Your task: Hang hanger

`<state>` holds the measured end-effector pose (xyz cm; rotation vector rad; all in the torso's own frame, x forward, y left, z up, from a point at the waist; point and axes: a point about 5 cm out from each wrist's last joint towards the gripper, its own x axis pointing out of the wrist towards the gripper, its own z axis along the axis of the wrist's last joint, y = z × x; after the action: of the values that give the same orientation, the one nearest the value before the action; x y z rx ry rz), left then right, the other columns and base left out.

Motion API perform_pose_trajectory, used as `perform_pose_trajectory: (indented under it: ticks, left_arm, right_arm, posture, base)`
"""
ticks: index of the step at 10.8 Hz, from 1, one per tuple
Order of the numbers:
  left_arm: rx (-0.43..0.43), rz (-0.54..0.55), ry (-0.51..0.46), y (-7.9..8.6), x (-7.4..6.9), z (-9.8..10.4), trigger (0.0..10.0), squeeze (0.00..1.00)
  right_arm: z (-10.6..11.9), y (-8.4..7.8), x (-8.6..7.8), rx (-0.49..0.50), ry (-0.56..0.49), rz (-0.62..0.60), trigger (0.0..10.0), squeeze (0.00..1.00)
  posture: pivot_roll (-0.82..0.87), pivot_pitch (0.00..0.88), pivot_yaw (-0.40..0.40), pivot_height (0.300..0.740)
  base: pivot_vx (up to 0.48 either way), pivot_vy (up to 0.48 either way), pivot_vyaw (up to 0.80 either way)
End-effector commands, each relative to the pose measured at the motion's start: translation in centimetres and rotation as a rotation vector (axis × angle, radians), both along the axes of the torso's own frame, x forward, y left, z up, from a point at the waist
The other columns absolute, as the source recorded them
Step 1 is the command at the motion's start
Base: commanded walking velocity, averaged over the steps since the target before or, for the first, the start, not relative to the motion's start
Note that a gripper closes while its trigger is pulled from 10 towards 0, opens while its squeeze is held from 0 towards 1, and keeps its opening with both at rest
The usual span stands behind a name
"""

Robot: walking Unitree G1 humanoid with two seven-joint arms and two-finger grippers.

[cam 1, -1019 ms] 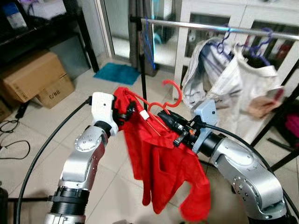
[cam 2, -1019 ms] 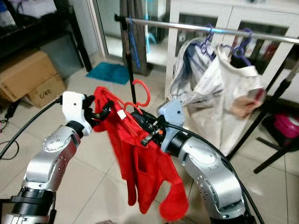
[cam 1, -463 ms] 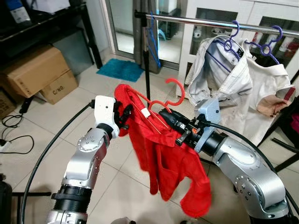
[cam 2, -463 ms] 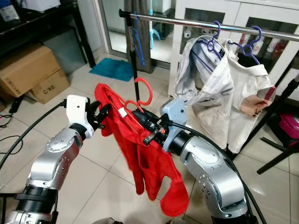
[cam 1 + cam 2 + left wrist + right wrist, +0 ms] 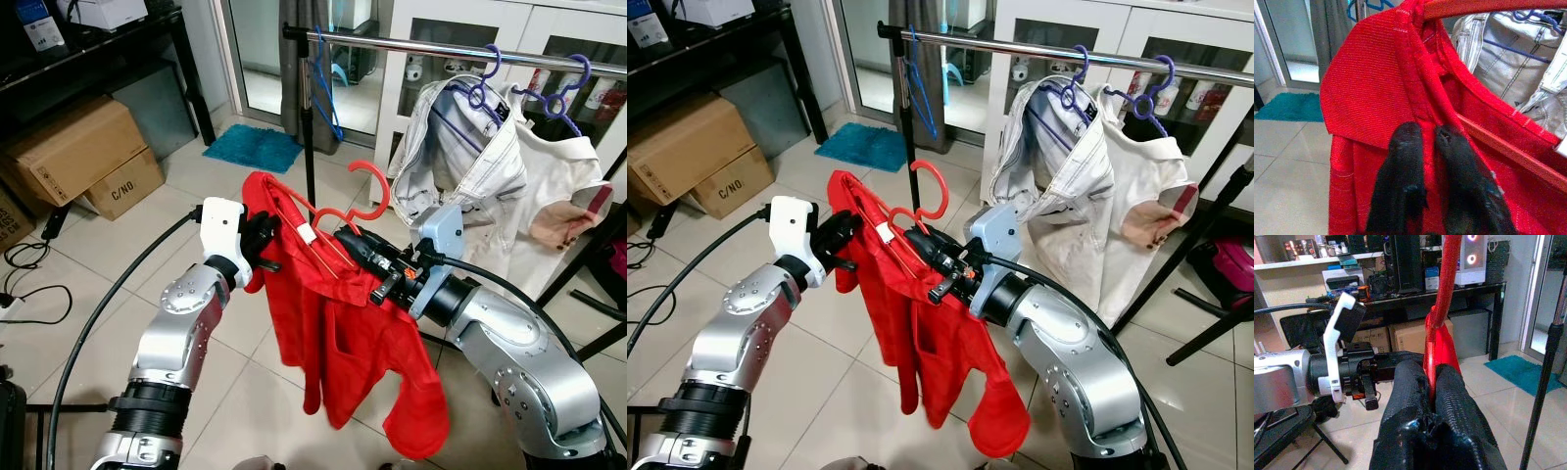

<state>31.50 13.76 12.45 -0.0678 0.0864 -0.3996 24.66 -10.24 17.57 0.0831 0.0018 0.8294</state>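
Hanger held up, rail nearer

Hanger [image 5: 338,220], red w/ red shirt [image 5: 343,333] draped on it, sits about as high as a sec ago; rail [image 5: 431,47] now larger ahead, so I judge approach nearly done, hooking not yet. My right gripper [image 5: 1431,377] is clenched on hanger's neck just under the hook. My left gripper [image 5: 1427,134] pinches shirt shoulder over hanger's arm. White garments [image 5: 490,186] hang on rail, right of hook.

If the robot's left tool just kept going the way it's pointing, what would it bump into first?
Nothing new at first: the left tool is already shut on the red shirt, near the red hanger. Pushing on, it would probably reach the right tool holding that hanger, though depth is unclear.
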Motion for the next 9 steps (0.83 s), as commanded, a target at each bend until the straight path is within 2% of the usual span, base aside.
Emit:
perform_pose_trajectory:
  ticks: [1, 3, 5, 6, 8, 9]
  left_arm:
    - [-0.013, -0.006, -0.034, -0.1, 0.2, 0.8, 0.0, 0.00]
    - [-0.002, 0.016, -0.081, -0.3, 0.1, 1.1, 0.0, 0.00]
    - [-0.005, 0.158, -0.167, 0.8, 0.6, 2.1, 0.0, 0.00]
    - [-0.005, 0.192, -0.185, 1.2, 0.7, 2.3, 0.0, 0.00]
    - [-0.026, 0.187, -0.204, 1.2, 0.8, 2.6, 0.0, 0.00]
    - [-0.034, 0.118, -0.209, 0.2, 0.5, 2.6, 10.0, 0.15]
  right_arm:
    - [1.7, 0.3, -0.3, 0.037, -0.082, 0.031, 0.0, 0.00]
    - [1.6, 0.4, -0.3, 0.037, -0.082, 0.037, 0.0, 0.00]
    - [1.6, 0.4, -0.3, 0.036, -0.081, 0.034, 0.0, 0.00]
    - [1.5, 0.4, -0.3, 0.036, -0.081, 0.032, 0.0, 0.00]
    - [1.5, 0.4, -0.3, 0.035, -0.081, 0.031, 0.0, 0.00]
    - [1.5, 0.4, -0.3, 0.035, -0.082, 0.031, 0.0, 0.00]
  posture:
    - [-0.11, 0.000, 0.069, 0.740]
    - [-0.11, 0.000, 0.069, 0.740]
    - [-0.11, 0.000, 0.071, 0.740]
    - [-0.11, 0.000, 0.071, 0.740]
    - [-0.10, 0.000, 0.070, 0.740]
    - [-0.11, 0.000, 0.072, 0.740]
  base:
    - [0.000, 0.000, 0.00]
    - [0.000, 0.000, 0.00]
    - [0.000, 0.000, 0.00]
    - [0.000, 0.000, 0.00]
    - [0.000, 0.000, 0.00]
    - [0.000, 0.000, 0.00]
